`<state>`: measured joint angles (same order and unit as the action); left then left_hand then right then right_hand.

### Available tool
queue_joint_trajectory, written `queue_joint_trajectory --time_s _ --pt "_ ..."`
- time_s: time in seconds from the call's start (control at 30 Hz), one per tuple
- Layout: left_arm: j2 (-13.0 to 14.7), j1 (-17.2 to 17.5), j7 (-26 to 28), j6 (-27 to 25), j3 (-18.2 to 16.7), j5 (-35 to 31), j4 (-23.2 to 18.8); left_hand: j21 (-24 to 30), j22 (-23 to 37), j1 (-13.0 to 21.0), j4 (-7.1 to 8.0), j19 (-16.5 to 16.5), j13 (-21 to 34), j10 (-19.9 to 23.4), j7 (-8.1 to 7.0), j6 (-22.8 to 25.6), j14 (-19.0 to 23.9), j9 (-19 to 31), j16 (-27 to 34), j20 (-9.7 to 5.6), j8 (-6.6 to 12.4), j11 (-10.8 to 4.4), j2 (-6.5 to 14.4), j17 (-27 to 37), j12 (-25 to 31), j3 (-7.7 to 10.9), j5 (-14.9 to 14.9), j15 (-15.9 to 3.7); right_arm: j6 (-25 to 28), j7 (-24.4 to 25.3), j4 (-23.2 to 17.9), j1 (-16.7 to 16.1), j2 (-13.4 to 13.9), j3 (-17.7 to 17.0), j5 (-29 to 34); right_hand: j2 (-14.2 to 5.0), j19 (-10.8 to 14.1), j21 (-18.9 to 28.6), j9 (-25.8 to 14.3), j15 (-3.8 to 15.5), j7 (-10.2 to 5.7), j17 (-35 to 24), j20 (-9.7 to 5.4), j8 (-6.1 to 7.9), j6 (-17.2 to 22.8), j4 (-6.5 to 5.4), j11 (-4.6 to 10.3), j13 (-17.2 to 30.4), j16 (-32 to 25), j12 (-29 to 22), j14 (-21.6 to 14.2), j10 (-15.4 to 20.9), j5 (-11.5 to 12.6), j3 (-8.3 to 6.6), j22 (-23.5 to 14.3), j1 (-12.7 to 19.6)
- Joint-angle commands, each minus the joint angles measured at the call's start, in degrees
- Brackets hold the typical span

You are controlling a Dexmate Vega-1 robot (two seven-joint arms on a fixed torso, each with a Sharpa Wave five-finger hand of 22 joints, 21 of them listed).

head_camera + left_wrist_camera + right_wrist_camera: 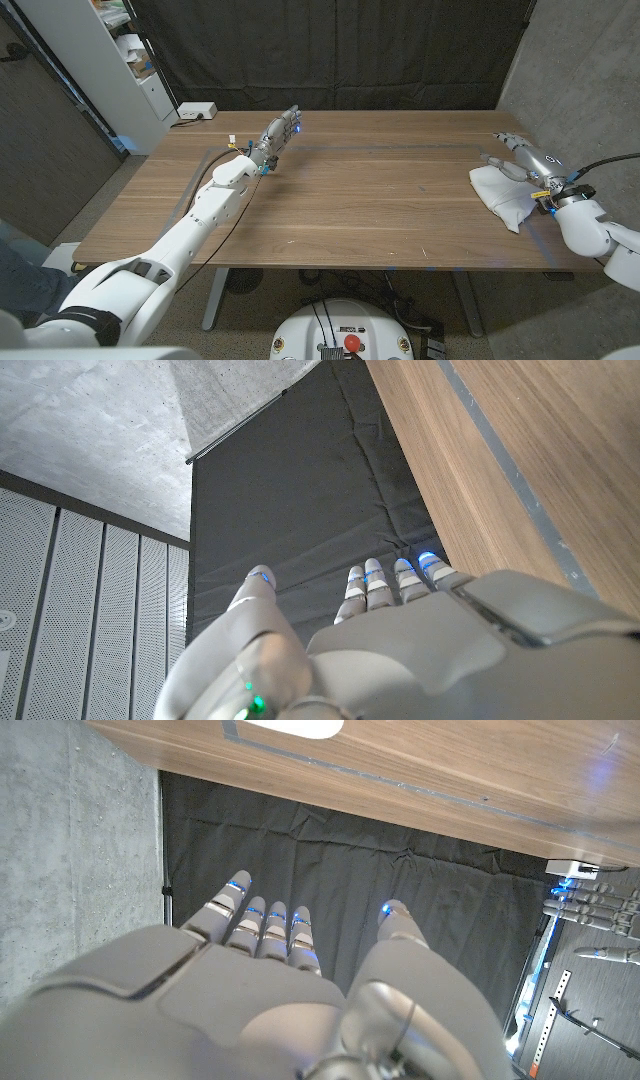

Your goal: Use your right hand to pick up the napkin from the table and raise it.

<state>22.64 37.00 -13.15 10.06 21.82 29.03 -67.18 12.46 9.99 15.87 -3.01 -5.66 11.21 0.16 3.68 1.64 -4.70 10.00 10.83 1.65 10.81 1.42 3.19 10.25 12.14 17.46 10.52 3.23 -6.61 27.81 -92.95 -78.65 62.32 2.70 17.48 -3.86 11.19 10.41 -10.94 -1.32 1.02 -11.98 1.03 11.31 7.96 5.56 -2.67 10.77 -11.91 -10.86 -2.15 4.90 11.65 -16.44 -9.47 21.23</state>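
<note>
Now: right hand over a white napkin.
Fingers spread, holding nothing; the napkin lies just beneath it. Left hand spread too, well apart.

White crumpled napkin near the table's right edge

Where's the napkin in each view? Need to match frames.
Head view: napkin at the table's right end, partly covered by the right robot hand.
Right wrist view: white patch on the table, cut off by the frame edge.
Left wrist view: I see table and black curtain.
Shared landmark: the wooden table.
</note>
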Motion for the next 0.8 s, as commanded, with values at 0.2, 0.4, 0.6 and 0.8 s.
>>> queue_joint_trajectory --time_s 0.2,0.4,0.6,0.8 --pt "0.24 -0.16 0.02 -0.37 0.24 0.0 -0.22 -0.11 0.19 0.07 -0.54 -0.23 0.15 -0.25 0.19 0.29 -0.32 0.29 -0.08 -0.13 -0.05 0.14 0.66 0.19 0.12 0.1 -0.16 0.07 1.77 0.09 1.03 1.25 1.04 3.2 -1.9 -0.42 -0.21 0.13 -0.15 -0.05 -0.07 -0.17 -0.01 -0.1 -0.48 0.23 -0.01 0.31 0.17 -0.25 0.36 -0.33 -0.1 -0.13 -0.22 0.21" --pt "0.13 -0.35 -0.21 -0.27 0.23 0.1 0.29 -0.17 0.19 0.06 -0.58 -0.22 0.15 -0.36 0.14 0.3 -0.3 0.29 -0.08 -0.1 -0.05 0.16 0.68 0.19 0.08 0.1 -0.16 0.08 2.24 -0.26 1.3 1.7 1.62 4.3 -2.47 -0.42 -0.24 0.15 -0.15 -0.07 0.01 -0.16 0.0 -0.07 -0.44 0.28 0.02 0.32 0.15 -0.25 0.33 -0.4 -0.1 -0.15 -0.22 0.23" --pt "-0.16 -0.49 -0.42 0.14 0.16 0.22 0.98 -0.24 0.2 0.03 -0.62 -0.21 0.15 -0.36 0.19 0.32 -0.33 0.29 -0.09 -0.18 -0.04 0.14 0.69 0.19 0.08 0.09 -0.16 0.07 2.59 -0.58 1.63 2.26 2.11 5.46 -2.96 -0.47 -0.26 0.18 -0.16 -0.02 0.05 -0.15 0.01 -0.06 -0.45 0.33 0.07 0.32 0.16 -0.27 0.37 -0.38 -0.09 -0.19 -0.22 0.28" --pt "-0.58 -0.93 -0.97 0.36 0.19 0.39 2.01 -0.32 0.2 0.01 -0.66 -0.29 0.15 -0.3 0.07 0.31 -0.34 0.29 -0.09 -0.1 -0.05 0.04 0.7 0.19 0.11 0.08 -0.17 0.06 3.41 -0.77 1.73 2.52 2.32 6.48 -3.63 -0.46 -0.31 0.18 -0.16 -0.05 0.04 -0.15 -0.01 -0.08 -0.52 0.34 0.13 0.33 0.14 -0.27 0.34 -0.43 -0.1 -0.18 -0.22 0.26"
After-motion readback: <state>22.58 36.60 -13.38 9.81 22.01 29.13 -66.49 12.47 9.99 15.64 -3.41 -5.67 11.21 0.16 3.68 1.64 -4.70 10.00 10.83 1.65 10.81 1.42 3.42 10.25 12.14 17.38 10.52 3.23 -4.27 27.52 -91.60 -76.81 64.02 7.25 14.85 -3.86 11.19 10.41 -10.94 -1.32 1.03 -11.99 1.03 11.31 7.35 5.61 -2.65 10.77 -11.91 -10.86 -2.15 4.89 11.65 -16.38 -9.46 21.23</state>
